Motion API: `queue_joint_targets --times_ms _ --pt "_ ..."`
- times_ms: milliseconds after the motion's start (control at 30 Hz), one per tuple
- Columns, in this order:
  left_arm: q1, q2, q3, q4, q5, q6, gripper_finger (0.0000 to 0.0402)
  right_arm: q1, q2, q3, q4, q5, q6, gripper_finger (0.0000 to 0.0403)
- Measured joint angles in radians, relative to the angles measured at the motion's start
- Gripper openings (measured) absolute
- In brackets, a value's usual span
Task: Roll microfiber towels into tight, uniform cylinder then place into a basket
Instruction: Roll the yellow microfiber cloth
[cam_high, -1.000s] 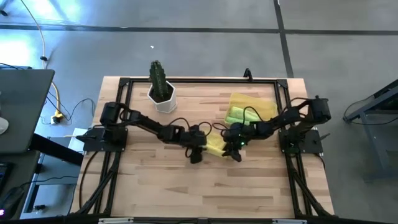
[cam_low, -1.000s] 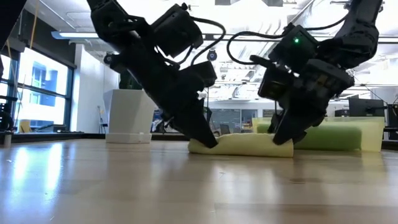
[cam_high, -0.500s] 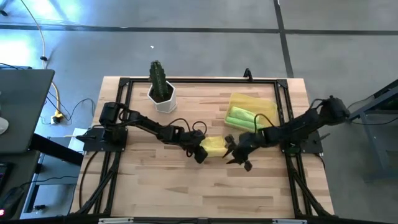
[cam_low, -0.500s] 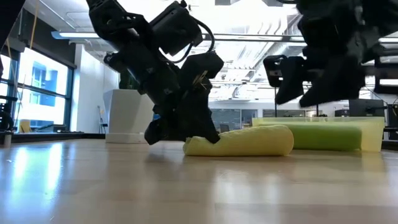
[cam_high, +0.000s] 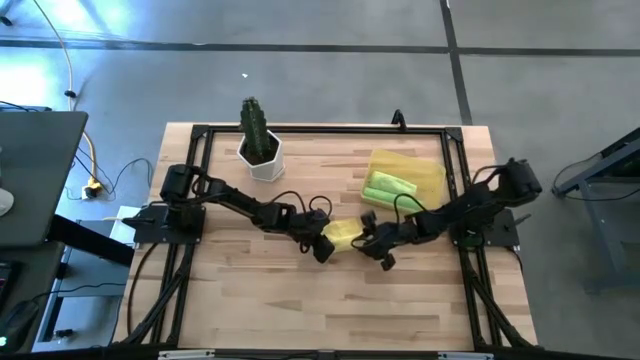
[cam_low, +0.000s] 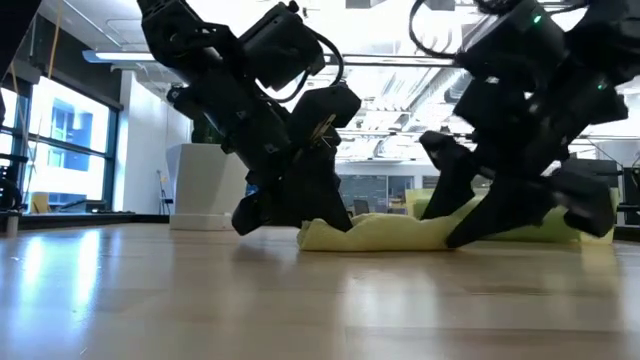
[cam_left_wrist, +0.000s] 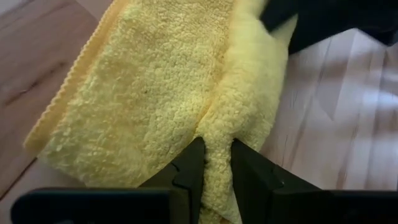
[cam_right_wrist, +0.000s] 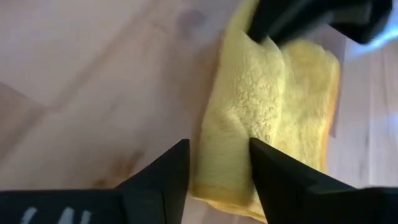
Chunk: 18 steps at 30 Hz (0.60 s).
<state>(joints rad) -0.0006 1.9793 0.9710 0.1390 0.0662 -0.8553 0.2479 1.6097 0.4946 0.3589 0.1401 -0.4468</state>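
Now the yellow towel (cam_high: 343, 235) lies half-rolled at mid-table, the left end effector (cam_left_wrist: 214, 163) pinched down on a fold at one end and the right end effector (cam_right_wrist: 217, 163) open, its fingers straddling the other end; if that thin pinch slips, or the two ends get worked unevenly, the roll could sag loose or come out lopsided. Compared with half a second ago, the right arm has dropped back onto the towel, and the plump cylinder has slumped flatter; a green roll (cam_high: 388, 186) sits in the basket (cam_high: 432, 173).
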Motion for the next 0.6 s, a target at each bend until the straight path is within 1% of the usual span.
queue_joint_targets --times_ms 67,233,300,367,467,533,600 --pt "0.000 0.000 0.000 0.000 0.007 -0.006 0.0067 -0.010 0.019 0.001 0.015 0.024 0.000 0.0165" --pt "0.000 0.000 0.000 -0.001 0.012 -0.026 0.0067 -0.027 0.029 0.002 0.032 0.025 0.009 0.0203" --pt "0.000 0.000 0.000 0.002 0.012 -0.031 0.0067 -0.035 0.029 0.002 0.024 0.015 0.057 0.0214" --pt "0.000 0.001 0.000 0.007 0.013 -0.033 0.0067 -0.043 0.028 0.002 0.014 0.000 0.119 0.0216" --pt "0.000 -0.004 -0.003 0.024 0.025 -0.034 0.0067 -0.051 0.027 0.004 -0.016 -0.009 0.176 0.0198" --pt "0.000 -0.009 -0.003 0.049 0.040 -0.037 0.0067 -0.051 0.027 0.006 -0.033 -0.012 0.207 0.0174" --pt "-0.001 -0.011 -0.005 0.060 0.057 -0.060 0.0067 -0.050 0.027 0.006 -0.044 -0.017 0.235 0.0141"
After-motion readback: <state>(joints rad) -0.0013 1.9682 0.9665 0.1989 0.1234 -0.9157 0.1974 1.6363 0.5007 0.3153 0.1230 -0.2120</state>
